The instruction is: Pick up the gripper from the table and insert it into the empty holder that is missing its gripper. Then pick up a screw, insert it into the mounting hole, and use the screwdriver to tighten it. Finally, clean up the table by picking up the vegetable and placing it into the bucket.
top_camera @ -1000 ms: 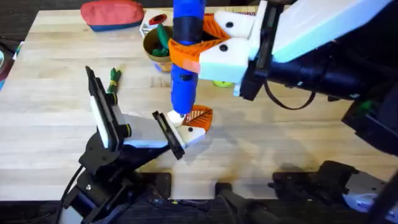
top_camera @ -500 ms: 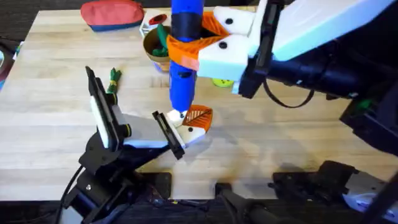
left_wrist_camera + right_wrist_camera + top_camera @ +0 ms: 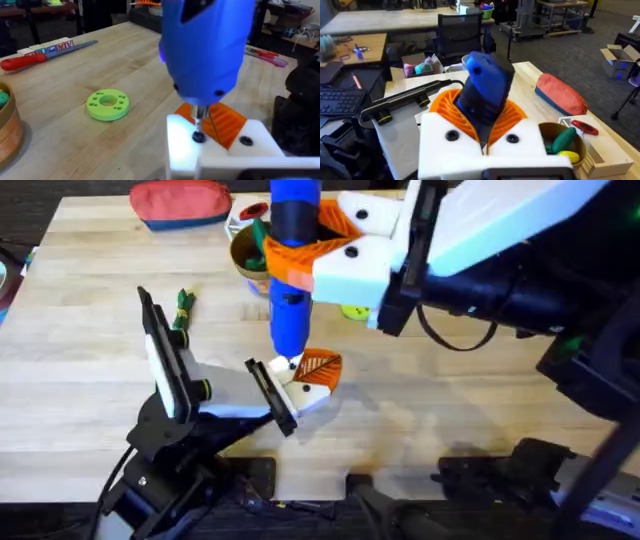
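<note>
Near the table's middle, the right gripper (image 3: 300, 255) clamps the screwdriver (image 3: 292, 280), bit on the screw (image 3: 198, 136) atop the holder (image 3: 305, 392); gripper (image 3: 318, 366) seated. The vegetable (image 3: 182, 304) lies outside the bucket (image 3: 245, 255). Left fingers: cannot tell.

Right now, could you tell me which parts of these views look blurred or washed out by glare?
Left wrist view: the screwdriver looms close and soft, and the white block under its bit glares at its lower left edge. Overhead view: the right arm's pale shell at upper right is large and blurred. Right wrist view: the screwdriver's blue body is slightly soft; the room behind reads clearer.
</note>
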